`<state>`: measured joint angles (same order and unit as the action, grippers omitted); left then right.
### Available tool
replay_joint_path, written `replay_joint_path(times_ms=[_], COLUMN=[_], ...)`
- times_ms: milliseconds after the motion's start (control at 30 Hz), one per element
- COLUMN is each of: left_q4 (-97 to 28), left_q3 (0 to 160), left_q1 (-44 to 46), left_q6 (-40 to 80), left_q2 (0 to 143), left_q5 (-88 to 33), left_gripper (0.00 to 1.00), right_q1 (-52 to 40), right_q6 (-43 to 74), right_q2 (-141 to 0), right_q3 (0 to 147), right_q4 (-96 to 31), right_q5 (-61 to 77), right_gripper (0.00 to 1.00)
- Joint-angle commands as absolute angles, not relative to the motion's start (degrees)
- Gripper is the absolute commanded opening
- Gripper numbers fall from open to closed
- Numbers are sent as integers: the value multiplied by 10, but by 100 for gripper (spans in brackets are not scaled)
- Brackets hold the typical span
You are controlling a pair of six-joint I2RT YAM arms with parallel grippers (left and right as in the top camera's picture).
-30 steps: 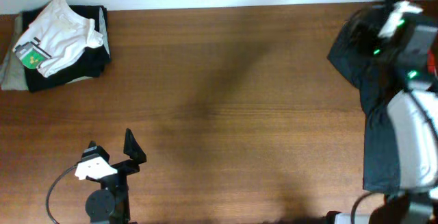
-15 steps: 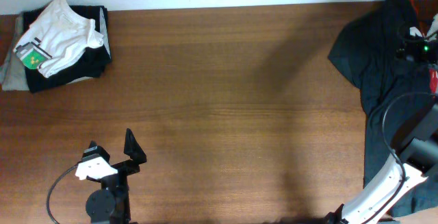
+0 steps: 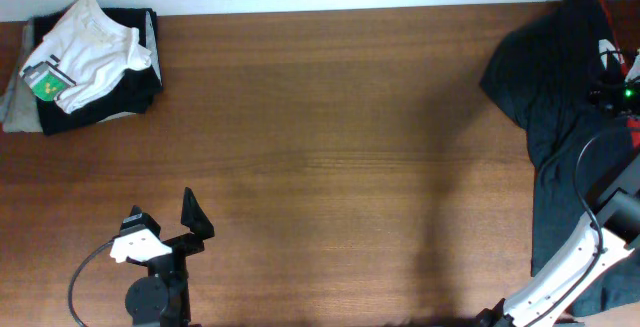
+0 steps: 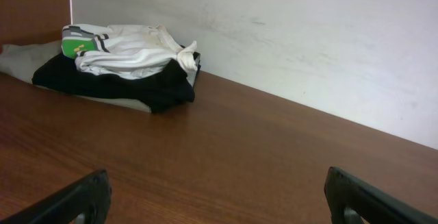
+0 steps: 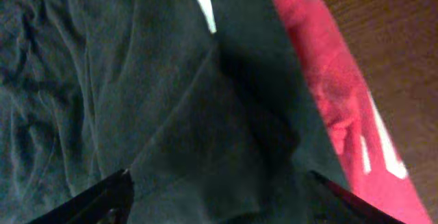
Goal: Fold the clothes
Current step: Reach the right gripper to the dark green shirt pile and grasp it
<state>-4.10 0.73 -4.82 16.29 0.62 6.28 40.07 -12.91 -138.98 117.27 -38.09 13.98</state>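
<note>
Right tool (image 5: 219, 196), fingers (image 5: 109, 196) spread, is hovering over the unfolded black shirt (image 5: 102, 80) and red shirt (image 5: 328, 80), while a folded pile (image 3: 85, 62) is sitting upper left.

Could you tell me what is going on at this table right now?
A two-armed robot is working on folding laundry. The right gripper hangs with its jaws open over a crumpled black T-shirt at the right edge of the table, with a red T-shirt showing at its edge; nothing is gripped yet. The left gripper sits open and empty near the front left. A folded stack of clothes lies in the far left corner.
</note>
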Motion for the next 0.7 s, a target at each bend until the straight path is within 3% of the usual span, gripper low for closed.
replay_joint_path(times_ms=[0,100,267,333,367,433,467,667], left_q4=[-42,-42,-42,-41,-41,-42,-41,-42], left_q3=[5,5,5,5,5,5,5,5], left_q1=[-48,-48,-48,-48,-48,-48,-48,-48], left_q6=[156,156,156,156,156,156,156,156], left_q2=[4,4,4,4,4,4,4,4], left_q5=[67,67,67,67,67,67,67,67], left_gripper=[99,99,99,99,99,99,99,99], right_q1=[398,398,398,398,398,398,398,394], right_q6=[-131,-130,-126,-115,-115,-115,-115,-80], right_q2=[-1397,-1397,-1397,-1397,-1397,-1397,-1397,-1347], right_q3=[1187,1187,1187,1187,1187,1187,1187,1192], right_q4=[-369,-364,-366,-366,-366,-368,-368,-382], right_q5=[159,159,158,154,147,144,144,155], right_gripper=[71,64,46,34,33,17,4,4])
